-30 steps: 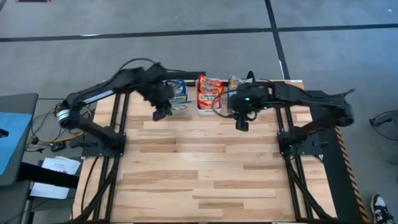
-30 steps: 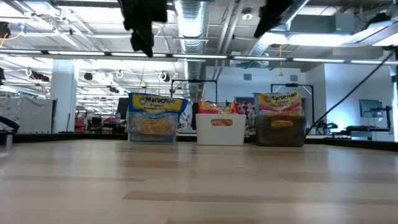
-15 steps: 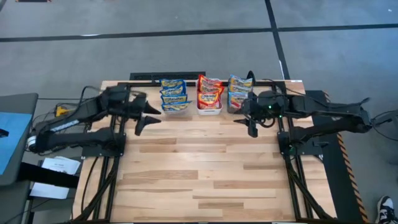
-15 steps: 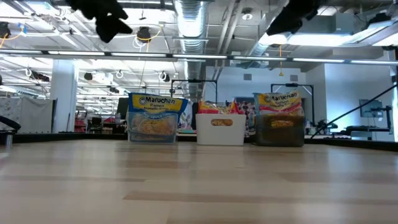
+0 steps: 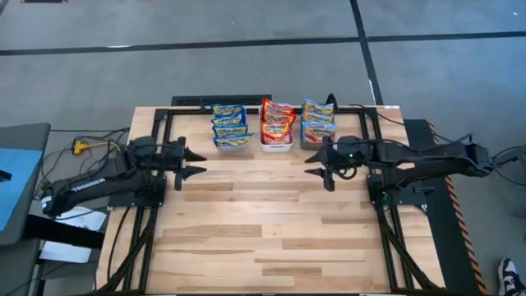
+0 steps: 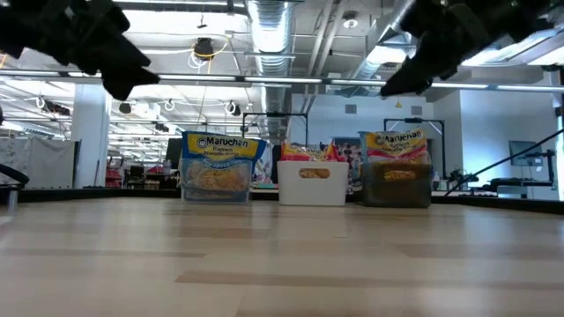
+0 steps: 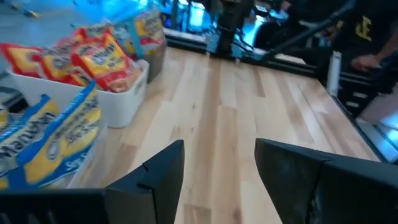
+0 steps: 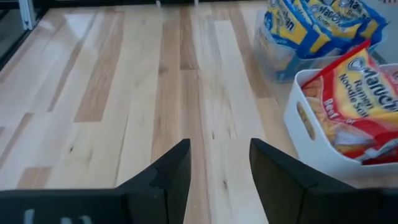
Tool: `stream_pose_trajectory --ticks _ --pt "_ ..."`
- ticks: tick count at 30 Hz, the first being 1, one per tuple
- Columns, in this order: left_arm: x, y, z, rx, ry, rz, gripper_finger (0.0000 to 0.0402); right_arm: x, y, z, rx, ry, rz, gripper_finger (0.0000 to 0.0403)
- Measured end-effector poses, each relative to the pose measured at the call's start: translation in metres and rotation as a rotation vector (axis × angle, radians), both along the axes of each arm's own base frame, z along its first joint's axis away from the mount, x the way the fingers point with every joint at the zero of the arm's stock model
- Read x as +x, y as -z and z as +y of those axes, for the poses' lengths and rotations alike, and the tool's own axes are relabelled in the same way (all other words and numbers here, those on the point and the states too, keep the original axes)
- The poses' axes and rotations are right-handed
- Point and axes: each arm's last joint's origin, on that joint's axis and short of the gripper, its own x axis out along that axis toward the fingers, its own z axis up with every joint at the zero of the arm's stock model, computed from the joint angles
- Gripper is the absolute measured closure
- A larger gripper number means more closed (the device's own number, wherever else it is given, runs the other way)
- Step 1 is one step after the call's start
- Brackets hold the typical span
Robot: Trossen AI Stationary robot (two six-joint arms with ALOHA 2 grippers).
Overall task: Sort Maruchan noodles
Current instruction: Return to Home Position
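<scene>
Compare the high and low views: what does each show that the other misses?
Only the high view shows both arms whole, the left gripper and right gripper open over the table, and the noodles in each bin from above. Only the low view shows the fronts of the clear bin, white bin and dark bin, plus the room behind. Both show the three bins in a row, all holding packets.
</scene>
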Motion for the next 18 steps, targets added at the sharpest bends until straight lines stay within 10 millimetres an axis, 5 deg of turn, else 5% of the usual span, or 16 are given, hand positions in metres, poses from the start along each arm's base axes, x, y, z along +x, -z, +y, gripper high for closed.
stream_pose_trajectory --ticks 18 --pt "-0.008 0.059 0.003 0.003 -0.215 0.006 0.0218 -0.012 0.059 0.002 0.042 0.027 -0.097 0.0217"
